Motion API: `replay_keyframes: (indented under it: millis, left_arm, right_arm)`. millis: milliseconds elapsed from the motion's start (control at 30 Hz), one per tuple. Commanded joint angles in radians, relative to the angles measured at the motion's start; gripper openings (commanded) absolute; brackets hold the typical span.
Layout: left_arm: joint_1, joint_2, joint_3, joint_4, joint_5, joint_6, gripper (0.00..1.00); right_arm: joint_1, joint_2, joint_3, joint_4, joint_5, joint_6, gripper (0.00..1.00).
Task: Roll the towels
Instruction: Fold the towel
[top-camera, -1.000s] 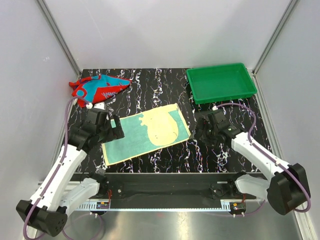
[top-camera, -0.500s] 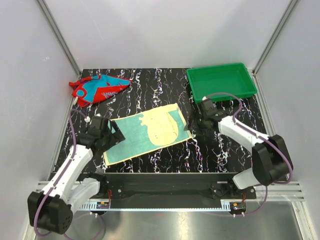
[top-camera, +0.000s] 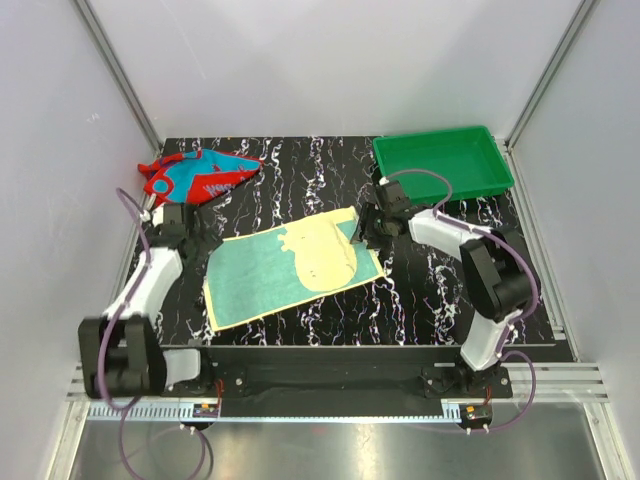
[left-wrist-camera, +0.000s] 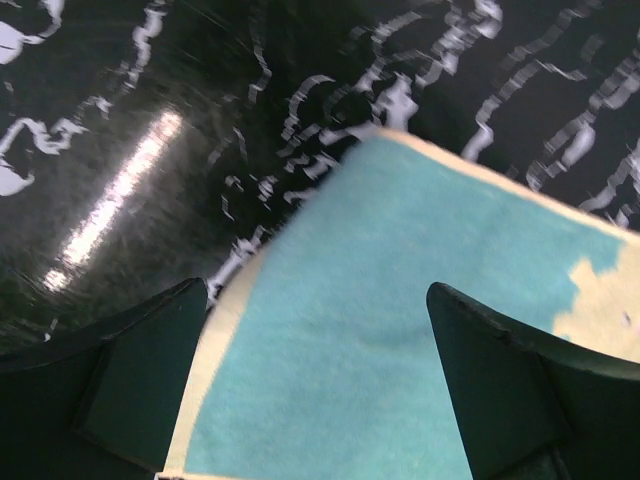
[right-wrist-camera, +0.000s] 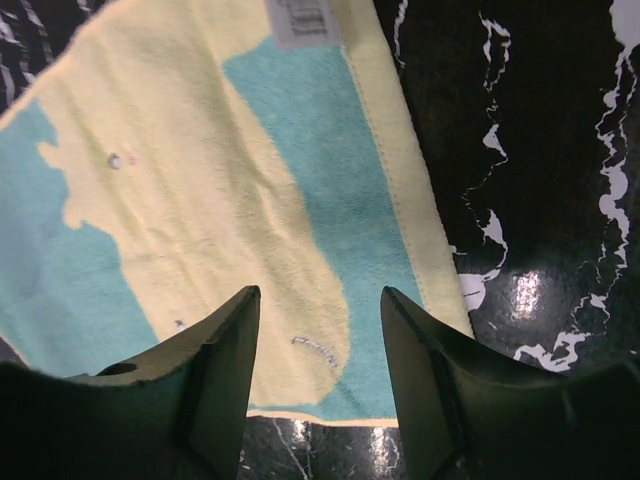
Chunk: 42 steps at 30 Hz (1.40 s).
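A pale yellow towel (top-camera: 295, 265) with a teal patch lies flat in the middle of the black marbled table. The red towel (top-camera: 200, 175) with teal patterns lies crumpled at the far left. My left gripper (top-camera: 197, 236) hangs open over the yellow towel's far left corner; in the left wrist view its fingers (left-wrist-camera: 130, 370) stand wide apart over the teal cloth (left-wrist-camera: 380, 330). My right gripper (top-camera: 364, 233) is at the towel's right end. In the right wrist view its jaws (right-wrist-camera: 320, 350) are partly apart above the towel's edge (right-wrist-camera: 200, 180), with nothing pinched between them.
A green plastic tray (top-camera: 443, 168) stands at the far right corner, just behind the right arm. Grey walls with metal posts close in the table on three sides. Bare black table (top-camera: 430, 290) lies to the right of the yellow towel.
Both arms have reached away from the near edge: the left gripper went to the yellow towel's far left corner, the right one to its right end. The right jaws have narrowed.
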Motion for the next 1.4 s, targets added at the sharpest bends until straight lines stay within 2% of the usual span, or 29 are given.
replay_keyframes:
  millis: [0, 167, 233, 300, 333, 433, 533, 567, 633, 700, 800, 833, 900, 933, 1000, 1033, 1067, 1200, 1367]
  left_arm:
    - [0.055, 0.117, 0.060, 0.089, -0.015, 0.036, 0.98]
    - [0.055, 0.294, 0.094, 0.148, 0.017, 0.047, 0.89]
    - [0.050, 0.332, 0.112, 0.154, 0.043, 0.059, 0.83]
    - [0.039, 0.365, 0.112, 0.181, 0.055, 0.068, 0.80]
    - [0.036, 0.369, 0.109, 0.187, 0.063, 0.076, 0.71]
    - [0.024, 0.388, 0.101, 0.206, 0.068, 0.087, 0.55]
    - [0.009, 0.406, 0.101, 0.220, 0.051, 0.105, 0.31]
    - [0.003, 0.411, 0.107, 0.212, 0.043, 0.108, 0.16]
    - [-0.010, 0.405, 0.123, 0.200, 0.007, 0.120, 0.09]
    - [-0.069, 0.385, 0.144, 0.182, -0.026, 0.131, 0.04]
    - [-0.155, 0.372, 0.210, 0.091, -0.165, 0.145, 0.06]
    - [-0.177, 0.369, 0.228, 0.067, -0.254, 0.142, 0.08]
    - [-0.223, 0.366, 0.267, -0.004, -0.334, 0.133, 0.18]
    - [-0.231, 0.366, 0.276, -0.024, -0.398, 0.118, 0.31]
    - [-0.241, 0.363, 0.284, -0.055, -0.440, 0.107, 0.59]
    - [-0.241, 0.363, 0.279, -0.058, -0.454, 0.104, 0.82]
    - [-0.241, 0.357, 0.275, -0.067, -0.463, 0.096, 0.98]
    - [-0.243, 0.320, 0.223, -0.072, -0.463, 0.062, 0.99]
    - [-0.241, 0.257, 0.132, 0.017, -0.325, 0.077, 0.99]
  right_arm:
    - [0.000, 0.041, -0.016, 0.057, -0.043, -0.012, 0.57]
    - [0.000, 0.048, -0.094, 0.074, -0.045, 0.010, 0.56]
    - [-0.002, 0.032, -0.118, 0.072, -0.035, 0.013, 0.56]
    - [-0.002, 0.021, -0.157, 0.063, -0.016, 0.010, 0.56]
    - [-0.002, 0.012, -0.167, 0.057, -0.008, 0.010, 0.56]
    - [-0.002, -0.001, -0.206, 0.048, 0.006, 0.018, 0.56]
    - [-0.002, -0.010, -0.243, 0.048, 0.009, 0.031, 0.55]
    - [0.000, -0.015, -0.262, 0.043, 0.018, 0.034, 0.55]
    - [0.000, -0.027, -0.285, 0.034, 0.046, 0.047, 0.55]
    - [-0.002, -0.038, -0.313, 0.016, 0.078, 0.054, 0.55]
    - [0.000, -0.070, -0.350, -0.003, 0.112, 0.077, 0.55]
    - [0.000, -0.085, -0.356, -0.004, 0.115, 0.087, 0.55]
    - [-0.002, -0.097, -0.375, -0.011, 0.123, 0.093, 0.55]
    - [0.000, -0.110, -0.379, -0.014, 0.123, 0.096, 0.55]
    - [-0.002, -0.117, -0.387, -0.027, 0.124, 0.099, 0.56]
    - [0.000, -0.126, -0.390, -0.029, 0.124, 0.103, 0.57]
    - [0.000, -0.131, -0.399, -0.034, 0.124, 0.110, 0.58]
    - [0.000, -0.175, -0.425, -0.052, 0.126, 0.134, 0.64]
    - [0.000, -0.243, -0.497, -0.098, 0.155, 0.203, 0.70]
